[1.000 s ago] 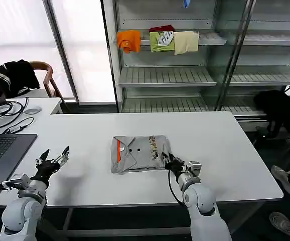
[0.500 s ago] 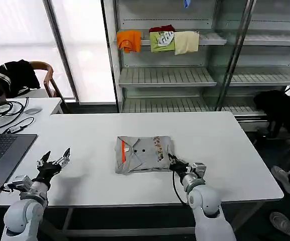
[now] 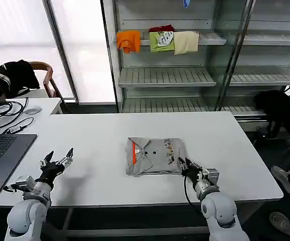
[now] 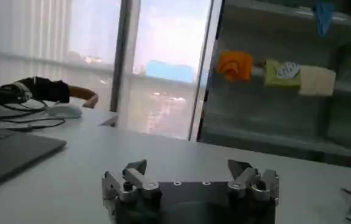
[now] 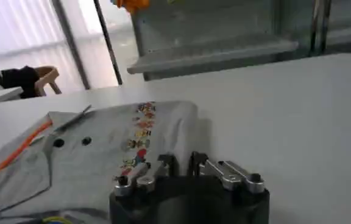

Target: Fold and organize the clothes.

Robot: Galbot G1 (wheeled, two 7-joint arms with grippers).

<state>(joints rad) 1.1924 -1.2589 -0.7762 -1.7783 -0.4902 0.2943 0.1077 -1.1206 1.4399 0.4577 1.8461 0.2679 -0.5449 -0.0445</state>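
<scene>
shirt flat on table | right gripper seemingly pinching edge

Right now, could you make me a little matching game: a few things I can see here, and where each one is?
Things:
1. grey shirt
2. left gripper
3. right gripper
4. orange garment

Places:
A. on the shelf rack behind the table
B. at the shirt's near right corner
C. flat on the white table
D. open above the table's left side

Pairs: 1-C, 2-D, 3-B, 4-A
</scene>
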